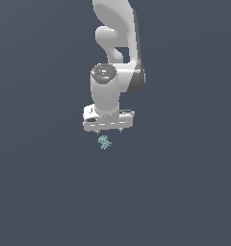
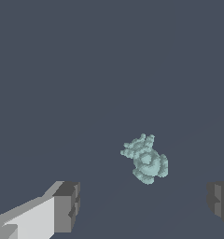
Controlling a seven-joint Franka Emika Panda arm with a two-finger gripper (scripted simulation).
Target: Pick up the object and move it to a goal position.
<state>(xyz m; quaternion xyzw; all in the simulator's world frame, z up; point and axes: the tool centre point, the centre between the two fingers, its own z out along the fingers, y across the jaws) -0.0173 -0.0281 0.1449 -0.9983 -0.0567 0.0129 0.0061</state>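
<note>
- Item one, the floor (image 1: 35,182): we record a single flat surface of dark slate blue, plain and unmarked, filling the exterior view from its left edge to its right and forming the whole backdrop of the wrist view as well.
- Item two, the arm (image 1: 118,33): we note a white Panda arm entering from the upper edge of the exterior view, a little right of centre, with rounded joint housings and a dark band on the side toward the exterior view's right. It bends down to a broad flat hand pointing at the floor.
- Item three, the gripper (image 1: 109,130): we list it at the foot of the arm, white-bodied, with two short fingers showing as small stubs under the hand. In the wrist view its fingers (image 2: 67,206) have dark grey pads and stand far apart, one at each side of the picture, with bare floor between them. We enter it as spread wide and holding nothing.
- Item four, the object (image 1: 104,142): we log one small pale teal-green lump with a knobbly, clustered surface, much smaller than the gripper. In the exterior view it lies just below the hand, slightly toward the exterior view's left of the hand's middle. In the wrist view the object (image 2: 145,159) rests on the floor between the lines of the two fingers, nearer the one at the picture's right, touching neither.
</note>
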